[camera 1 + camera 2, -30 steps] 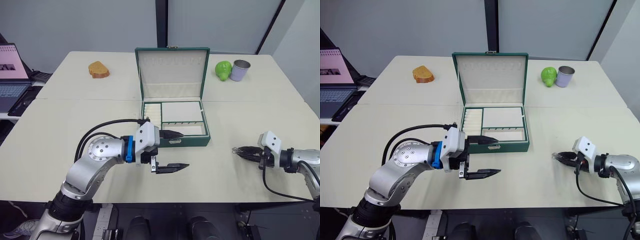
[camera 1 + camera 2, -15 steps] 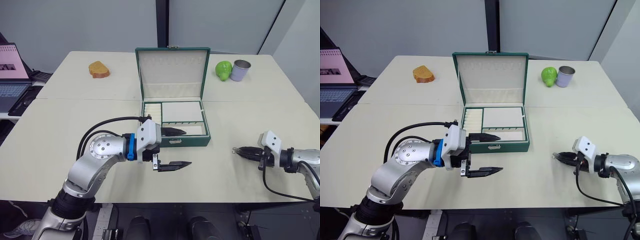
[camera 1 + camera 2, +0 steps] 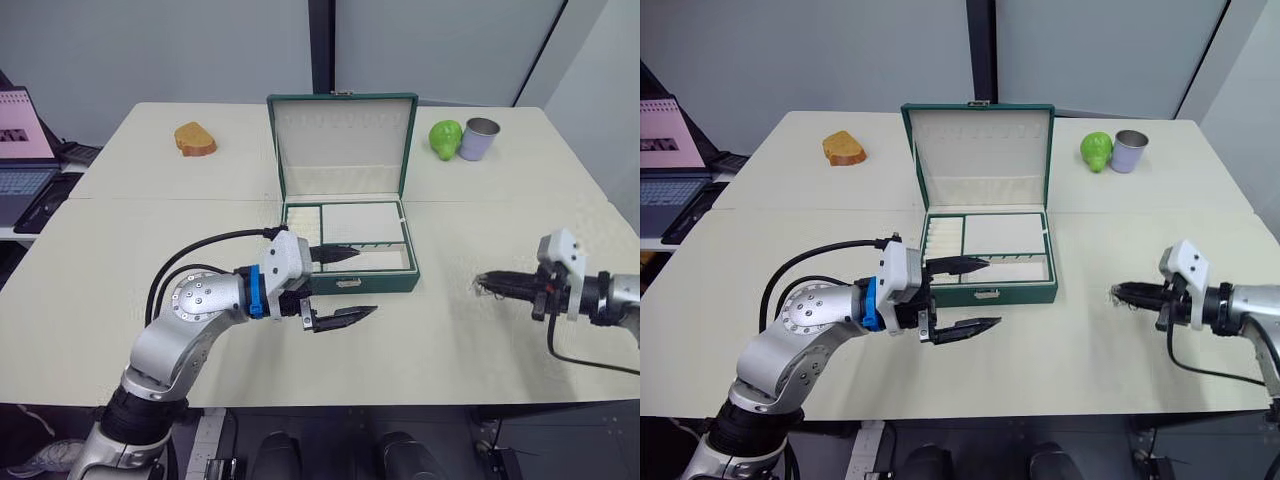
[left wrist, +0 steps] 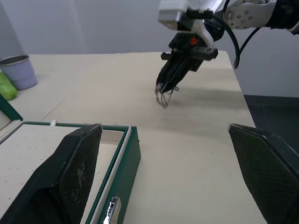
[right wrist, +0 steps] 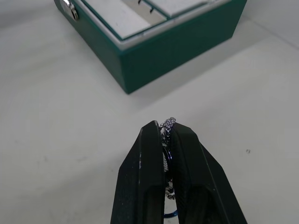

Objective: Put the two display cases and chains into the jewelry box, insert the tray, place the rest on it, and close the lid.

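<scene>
Jewelry box (image 3: 345, 270) open with tray (image 3: 348, 235) inside, left fingers (image 3: 340, 318) apart, right fingers (image 5: 154, 158) clamping chain (image 5: 167, 124).

Silver arms with black cables, a blue wrist ring and white camera housings

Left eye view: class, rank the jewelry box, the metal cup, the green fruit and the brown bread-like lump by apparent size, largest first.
1. jewelry box
2. brown bread-like lump
3. green fruit and metal cup: they look alike, so no ranking between them.
</scene>
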